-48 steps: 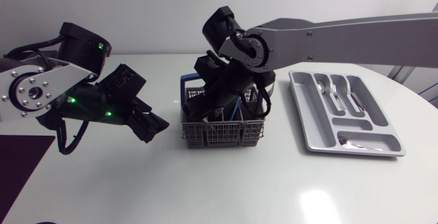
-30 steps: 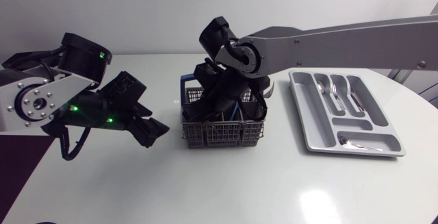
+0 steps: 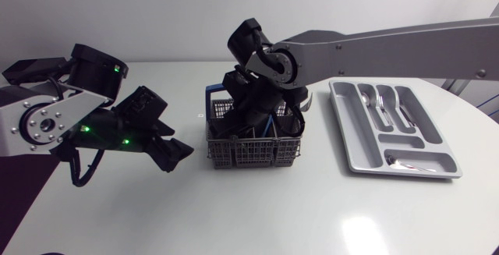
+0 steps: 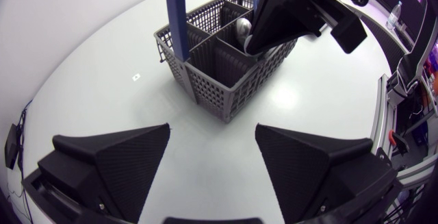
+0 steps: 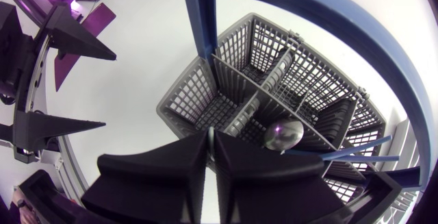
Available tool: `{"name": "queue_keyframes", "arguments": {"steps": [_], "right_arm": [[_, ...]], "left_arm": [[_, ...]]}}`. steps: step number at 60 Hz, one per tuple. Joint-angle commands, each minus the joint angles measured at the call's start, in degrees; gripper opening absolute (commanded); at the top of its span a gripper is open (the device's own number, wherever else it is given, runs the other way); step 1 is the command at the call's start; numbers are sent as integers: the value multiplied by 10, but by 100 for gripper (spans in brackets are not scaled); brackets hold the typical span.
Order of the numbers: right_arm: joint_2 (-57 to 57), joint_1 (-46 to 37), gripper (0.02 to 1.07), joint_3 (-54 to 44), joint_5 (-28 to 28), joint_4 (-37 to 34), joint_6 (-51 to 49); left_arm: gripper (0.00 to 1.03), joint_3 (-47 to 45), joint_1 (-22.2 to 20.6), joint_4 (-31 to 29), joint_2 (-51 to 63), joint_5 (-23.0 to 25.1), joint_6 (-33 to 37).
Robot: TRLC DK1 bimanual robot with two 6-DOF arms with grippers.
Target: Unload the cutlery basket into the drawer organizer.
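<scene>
Grey-mesh cutlery basket [image 3: 253, 152], blue hoop handle [image 5: 328, 18], stands at the middle of the table [image 3: 312, 208]; contents seen: one spoon [image 5: 284, 133], bowl upward, in an inner cell, and blue-handled pieces [image 5: 359, 147] in the cell beyond; drawer organizer [image 3: 348, 130], pale grey, lies well apart on the right-arm side, with several pieces in its long slots and one in the cross slot; step in hand, by judgement: drawing one piece out of the basket; advice: lift straight up along the cell until the piece clears the mesh rim and the hoop handle, lest the basket tip or drag; take one piece only; turn it lengthwise before lowering into a matching slot; right tool [image 5: 211, 138]: over the basket's cells at about rim height, pointing down, fingers pressed together; whether a thin handle is nipped between them cannot be told; right arm: long reach from the side, wrist bent steeply over the basket; left tool [image 4: 213, 128]: spread wide, empty, hovering low over the table near the basket and aimed at it.
</scene>
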Motion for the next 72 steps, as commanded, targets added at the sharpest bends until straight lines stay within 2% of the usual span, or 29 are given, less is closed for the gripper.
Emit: {"name": "queue_keyframes", "arguments": {"steps": [1,14,24,34,47,61,72], "right_arm": [[-14,5,8,-26,-1,7,2],[-83,5,8,-35,-34,13,-8],[-147,-6,8,-40,-92,12,-6],[-206,-67,8,-39,-169,-15,-5],[-296,-155,8,-65,-223,-65,-25],[-358,-295,8,-122,-229,-148,-103],[-383,-419,8,-176,-181,-186,-176]], "left_arm": [[87,-15,-7,5,-10,5,5],[87,-13,-18,7,-16,5,0],[87,-13,-22,6,-27,4,-4],[87,-10,-34,0,-37,3,-6],[87,13,-64,-9,-35,-5,-19],[87,41,-86,-9,-10,-10,-27],[87,67,-92,-8,16,-10,-31]]}}
